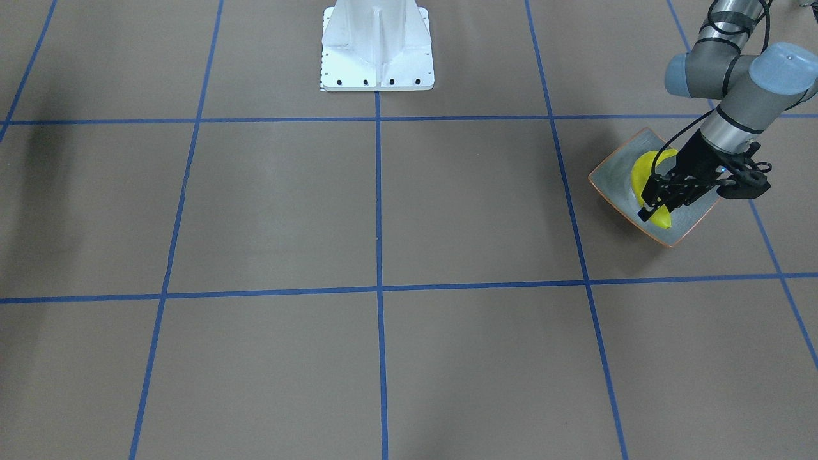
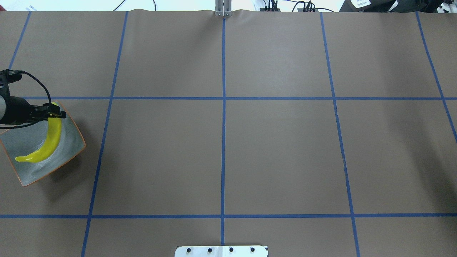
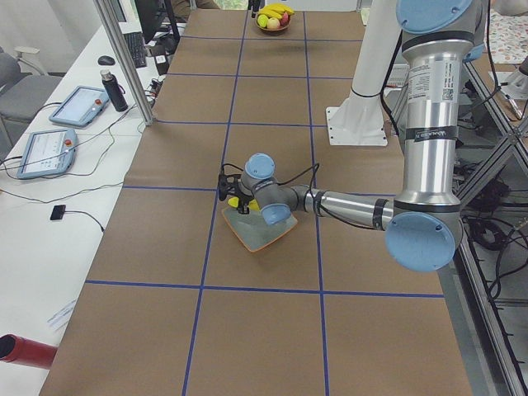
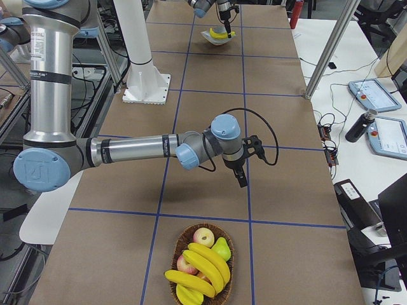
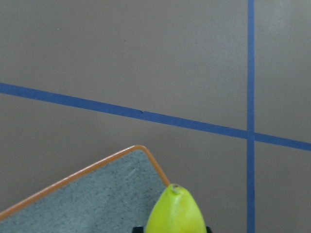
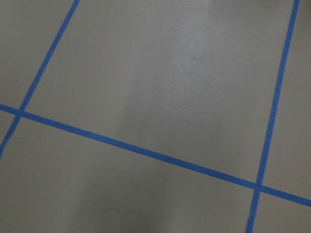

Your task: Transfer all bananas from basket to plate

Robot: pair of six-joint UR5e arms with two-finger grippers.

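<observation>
One yellow banana [image 2: 50, 142] lies on the square grey-green plate [image 2: 21, 142] at the table's left end. My left gripper [image 2: 57, 114] is shut on the banana's far end; the left wrist view shows the banana's tip [image 5: 175, 213] between the fingers, over the plate's corner [image 5: 97, 194]. The front view shows the same gripper [image 1: 655, 207], banana [image 1: 641, 176] and plate [image 1: 613, 179]. Three more bananas [image 4: 206, 264] lie in the wicker basket [image 4: 184, 238] at the table's right end. My right gripper [image 4: 243, 181] hangs above bare table beyond the basket; I cannot tell whether it is open or shut.
The basket also holds an apple [image 4: 203, 237] and a pear [image 4: 220, 249]. The white robot base [image 1: 377, 45] stands at the table's edge. A metal post [image 4: 324, 47] and desks with tablets [image 4: 369, 92] run along the far side.
</observation>
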